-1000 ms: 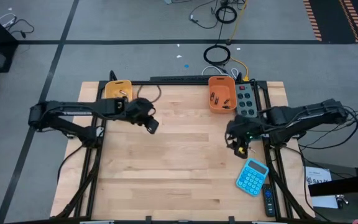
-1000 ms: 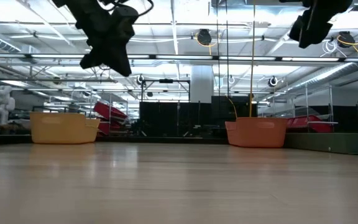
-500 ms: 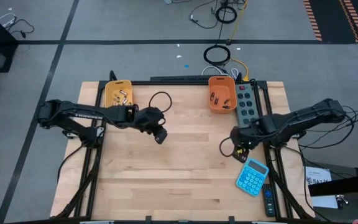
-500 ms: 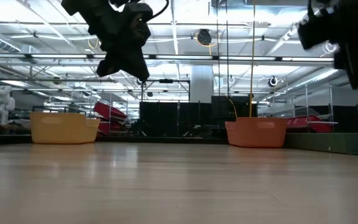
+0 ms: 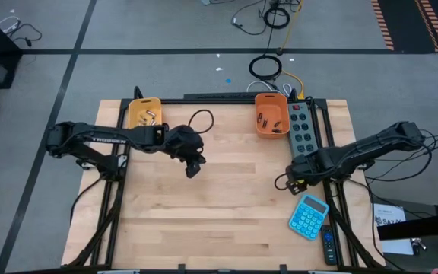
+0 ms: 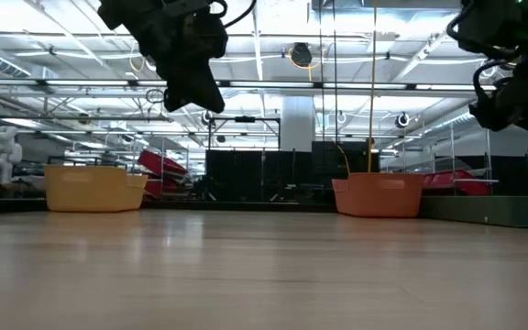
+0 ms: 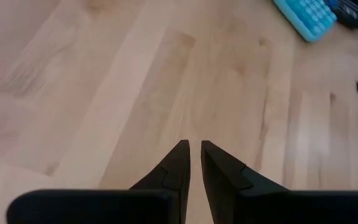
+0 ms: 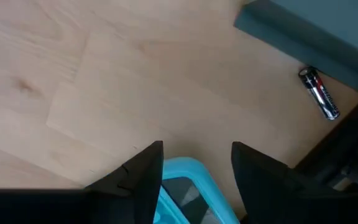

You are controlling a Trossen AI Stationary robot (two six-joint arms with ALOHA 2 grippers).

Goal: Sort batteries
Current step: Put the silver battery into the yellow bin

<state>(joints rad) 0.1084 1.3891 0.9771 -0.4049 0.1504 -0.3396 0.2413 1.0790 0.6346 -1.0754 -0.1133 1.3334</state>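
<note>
Claws number two: left claw (image 7: 195,148) nearly together, empty; right claw (image 8: 196,152) apart near one battery (image 8: 319,93)

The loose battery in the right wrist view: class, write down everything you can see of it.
The battery is a small cylinder with a black and silvery wrap and a touch of red along its side. It lies flat on the pale wooden table, alone and ungripped. It sits close beside the edge of a grey-green block; whether they touch cannot be told. The right gripper is open, off to one side, over the blue calculator.
</note>
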